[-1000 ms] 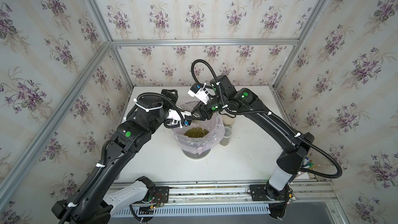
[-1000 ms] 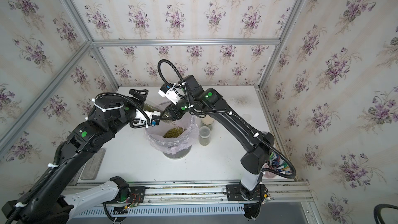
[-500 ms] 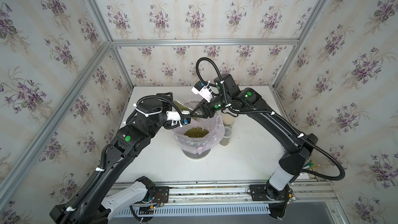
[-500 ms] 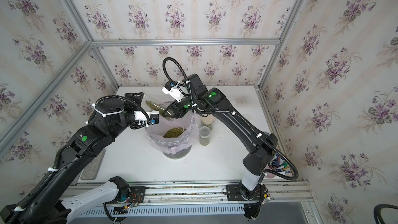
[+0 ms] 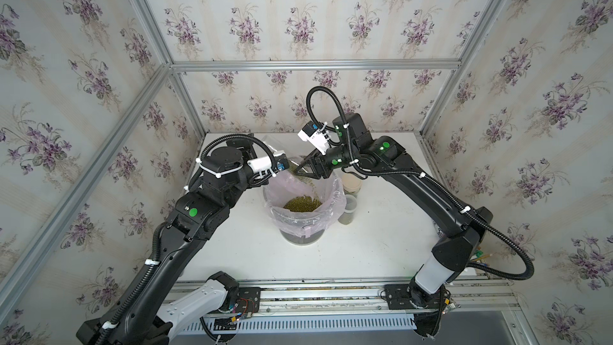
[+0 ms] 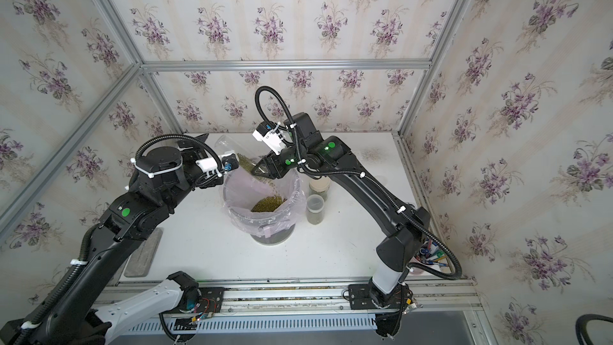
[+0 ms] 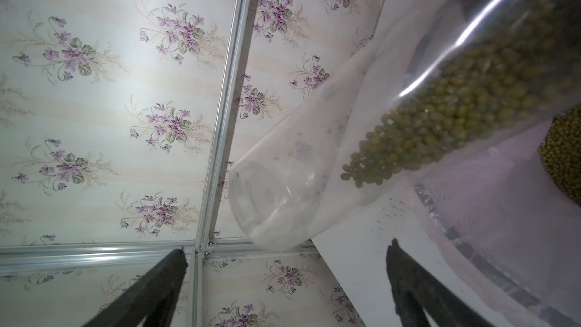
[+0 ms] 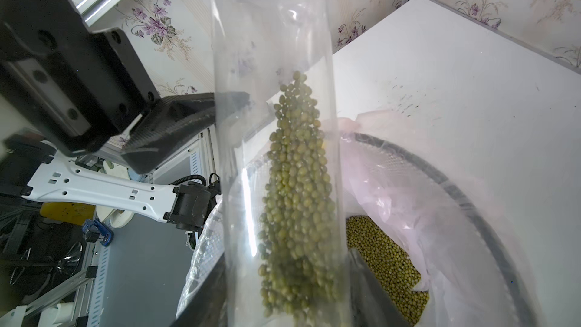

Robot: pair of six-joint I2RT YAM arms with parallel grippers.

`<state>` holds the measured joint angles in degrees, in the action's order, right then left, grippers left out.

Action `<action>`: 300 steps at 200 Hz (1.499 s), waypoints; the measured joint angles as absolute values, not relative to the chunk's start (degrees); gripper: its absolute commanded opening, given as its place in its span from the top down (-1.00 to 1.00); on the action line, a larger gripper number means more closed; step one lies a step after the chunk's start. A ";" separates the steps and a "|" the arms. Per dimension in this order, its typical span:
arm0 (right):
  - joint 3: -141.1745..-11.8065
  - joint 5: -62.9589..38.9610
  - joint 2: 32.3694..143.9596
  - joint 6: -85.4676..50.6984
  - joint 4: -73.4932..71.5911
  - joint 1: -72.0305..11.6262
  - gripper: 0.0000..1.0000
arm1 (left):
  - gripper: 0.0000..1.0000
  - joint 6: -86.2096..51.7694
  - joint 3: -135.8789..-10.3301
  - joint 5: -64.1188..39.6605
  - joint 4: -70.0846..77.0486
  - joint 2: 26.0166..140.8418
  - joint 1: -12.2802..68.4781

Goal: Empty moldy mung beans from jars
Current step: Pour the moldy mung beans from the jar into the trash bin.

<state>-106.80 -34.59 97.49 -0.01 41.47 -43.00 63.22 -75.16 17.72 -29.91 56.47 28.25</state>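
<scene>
A metal rail (image 5: 315, 288) runs along the front edge of the white table (image 5: 381, 247), and both arms rise from it. At the front right corner, a cup of pens (image 6: 429, 255) stands behind the right arm. On the left side a grey slab (image 6: 142, 253) lies flat.

In the middle of the table stands a bin (image 5: 300, 238) lined with a pink bag (image 5: 333, 190). A heap of mung beans (image 5: 302, 203) lies in the bottom of the bag. Two small jars stand upright just beside the bin, on the right arm's side. The near jar (image 5: 349, 207) has a whitish lid and a dark green layer at its bottom. The far jar (image 5: 351, 182) has a tan lid.

Over the far rim of the bin, the right claw (image 5: 303, 169) is clamped on a tall jar (image 8: 273, 58) near its mouth. This clear jar has no lid and is tilted, with its mouth down over the bag and its base raised toward the back wall (image 5: 298, 28). More beans lie along its lower side down to the mouth. In both top views a thin streak of them shows below the mouth, above the heap.

The left claw (image 7: 286, 246) has its fingers spread wide apart and holds nothing. It is close to the tall jar's raised base, but whether it touches the glass cannot be told.
</scene>
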 measured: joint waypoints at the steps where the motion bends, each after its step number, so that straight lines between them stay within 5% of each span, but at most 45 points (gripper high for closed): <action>1: -106.85 -34.59 97.54 -0.01 41.45 -43.00 0.39 | -0.99 63.00 -75.16 17.74 -29.87 56.45 28.21; 157: -104.20 -33.63 98.32 -1.58 36.51 -42.94 0.39 | -0.99 22.57 -72.86 32.71 -18.57 50.92 25.10; 300: -96.64 -30.35 94.74 -6.22 24.40 -42.96 0.40 | -0.99 9.96 -68.27 29.78 -20.14 46.13 25.10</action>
<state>-96.64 -30.35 94.74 -6.22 24.40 -42.96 9.96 -68.27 29.78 -20.14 46.13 25.10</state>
